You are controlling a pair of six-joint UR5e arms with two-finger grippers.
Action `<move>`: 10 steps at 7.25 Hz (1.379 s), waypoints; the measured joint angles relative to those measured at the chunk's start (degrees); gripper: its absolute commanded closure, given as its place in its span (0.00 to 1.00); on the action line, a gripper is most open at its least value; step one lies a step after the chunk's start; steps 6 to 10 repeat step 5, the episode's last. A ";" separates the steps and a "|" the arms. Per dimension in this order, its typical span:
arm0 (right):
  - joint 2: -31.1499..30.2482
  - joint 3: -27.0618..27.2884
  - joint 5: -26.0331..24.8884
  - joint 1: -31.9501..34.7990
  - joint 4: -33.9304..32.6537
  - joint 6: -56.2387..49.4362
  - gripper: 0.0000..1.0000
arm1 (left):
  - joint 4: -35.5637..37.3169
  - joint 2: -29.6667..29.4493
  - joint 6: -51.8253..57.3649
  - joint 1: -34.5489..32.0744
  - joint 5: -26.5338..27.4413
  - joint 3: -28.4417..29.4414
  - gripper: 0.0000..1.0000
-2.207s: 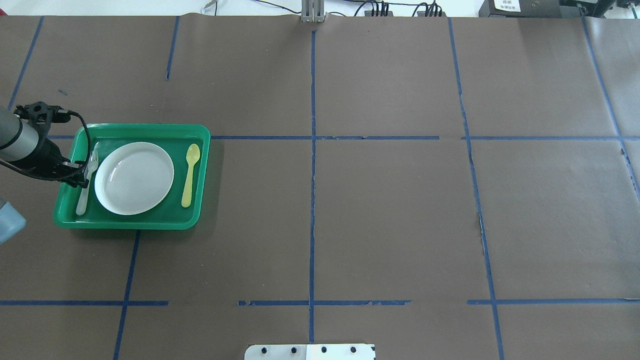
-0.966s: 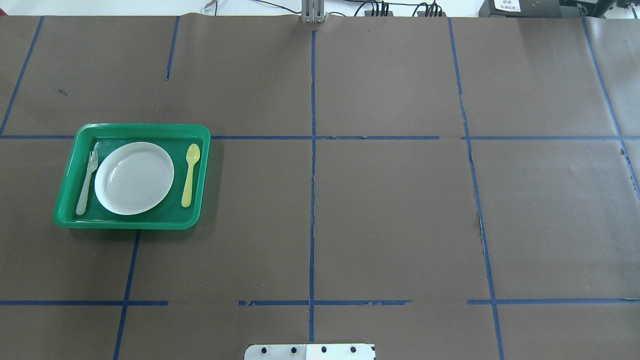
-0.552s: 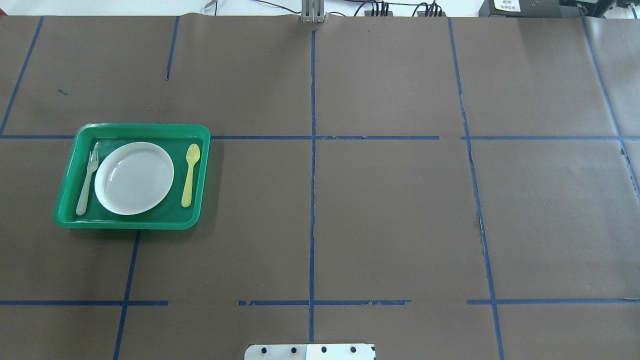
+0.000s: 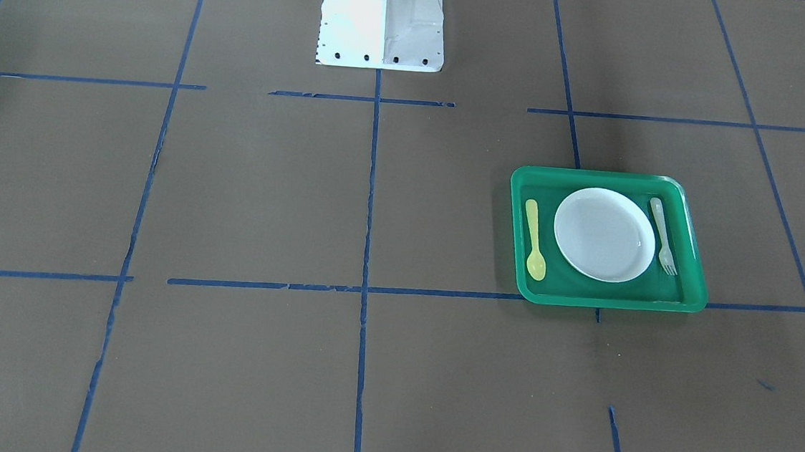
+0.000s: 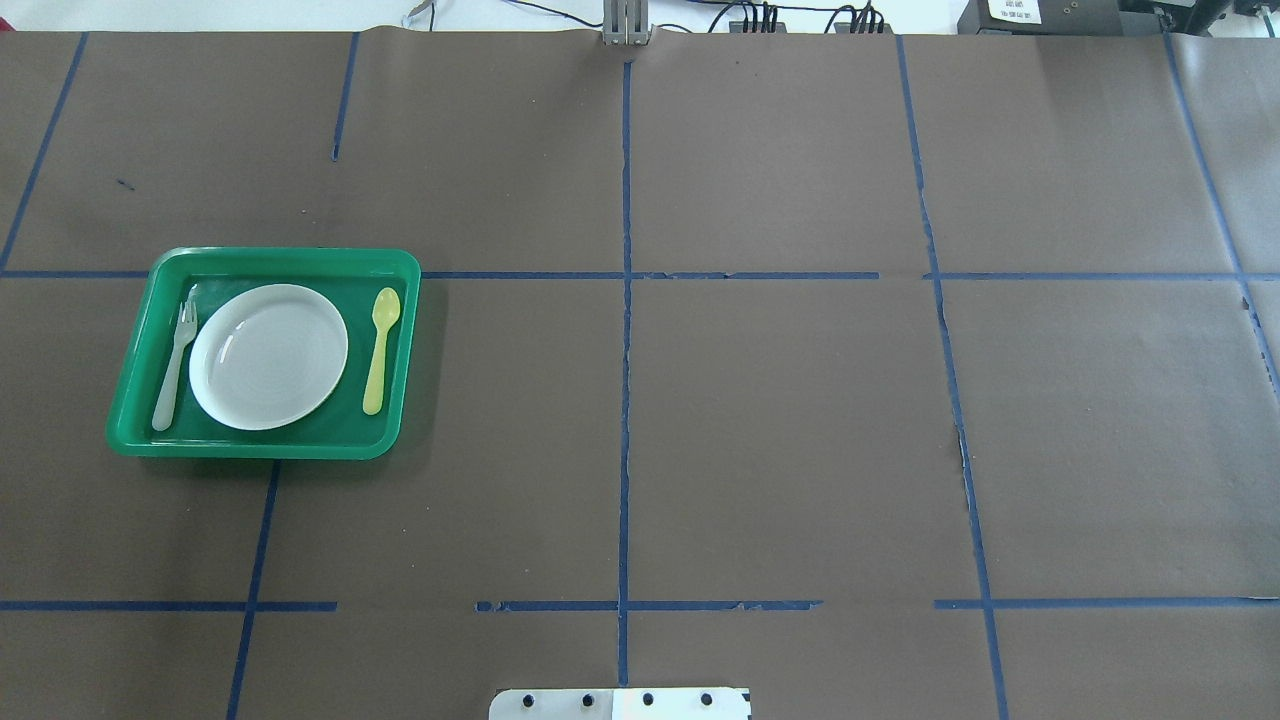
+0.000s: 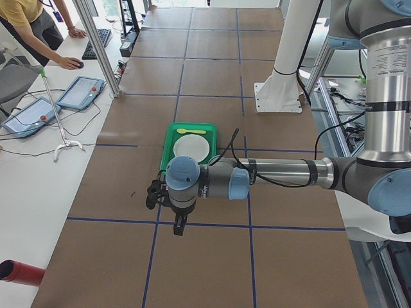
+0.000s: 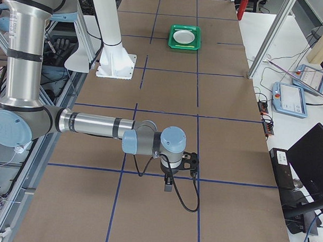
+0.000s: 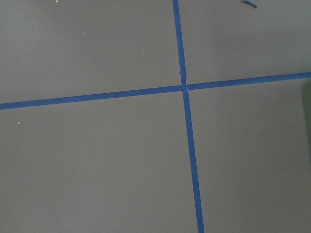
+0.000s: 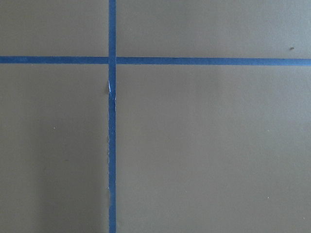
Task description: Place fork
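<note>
The pale whitish fork [image 5: 172,365] lies flat in the green tray [image 5: 280,256], left of the white plate [image 5: 268,356], tines pointing away from the robot. It also shows in the front-facing view [image 4: 662,236], right of the plate [image 4: 604,235]. Nothing holds it. My left gripper [image 6: 180,224] shows only in the exterior left view, over bare table well clear of the tray [image 6: 168,138]. My right gripper [image 7: 169,182] shows only in the exterior right view, far from the tray [image 7: 184,46]. I cannot tell whether either is open or shut.
A yellow spoon [image 5: 380,350] lies in the tray on the plate's other side. The robot's white base [image 4: 383,16] stands at the middle of the table's edge. Blue tape lines cross the brown table cover. Both wrist views show only table cover and tape.
2.2 s ago my left gripper was at the fork on the tray's left side. It has since left the overhead view. The fork, plate and spoon have stayed where they were.
</note>
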 measured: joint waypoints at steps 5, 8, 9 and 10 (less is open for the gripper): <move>0.00 0.00 -0.01 0.00 -0.02 -0.04 0.00 | 0.00 0.08 -0.11 -0.61 0.08 -0.10 0.00; 0.00 0.00 -0.01 0.00 -0.02 -0.04 0.00 | 0.00 0.08 -0.11 -0.61 0.08 -0.10 0.00; 0.00 0.00 -0.01 0.00 -0.02 -0.04 0.00 | 0.00 0.08 -0.11 -0.61 0.08 -0.10 0.00; 0.00 0.00 -0.01 0.00 -0.02 -0.04 0.00 | 0.00 0.08 -0.11 -0.61 0.08 -0.10 0.00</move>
